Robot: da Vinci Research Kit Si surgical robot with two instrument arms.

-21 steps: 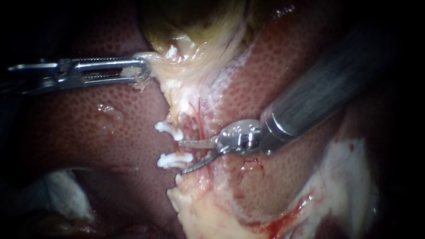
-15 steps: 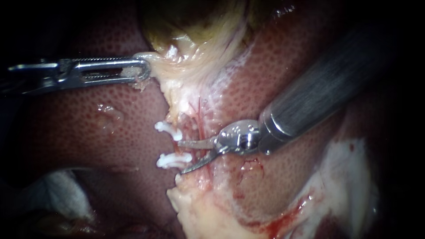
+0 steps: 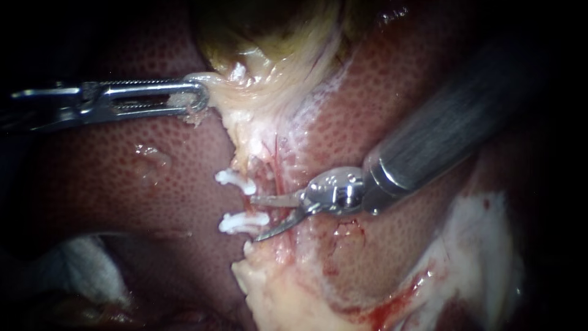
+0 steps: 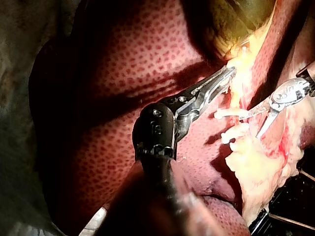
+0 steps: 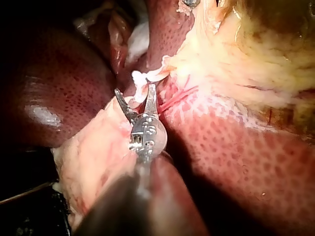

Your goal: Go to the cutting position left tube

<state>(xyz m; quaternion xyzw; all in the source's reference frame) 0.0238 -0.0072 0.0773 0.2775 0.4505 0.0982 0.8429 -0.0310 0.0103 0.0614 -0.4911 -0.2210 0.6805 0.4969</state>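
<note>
The right instrument's claw [image 3: 253,219] is a pair of thin blades, spread open and holding nothing. In the endoscope view the upper blade points to 9 o'clock between the two white clips, and the lower blade slants to 8 o'clock just under the lower clip [image 3: 243,222]. That clip's end lies in the gap; I cannot tell whether it touches either blade. The left tube [image 3: 248,208] runs from 12 to 6 o'clock through both clips, just ahead of the blade tips. The upper clip [image 3: 235,179] sits at 9 to 10 o'clock from the claw.

The left instrument's claw [image 3: 197,98] is clamped on the gallbladder's [image 3: 269,73] pale edge, well apart at 10 o'clock.

The right wrist view shows the blades' gap from behind, with only one clip [image 5: 143,76] clear. The left wrist view shows both instruments and both clips against the liver [image 4: 113,88].

Count: two instruments, two clips.
</note>
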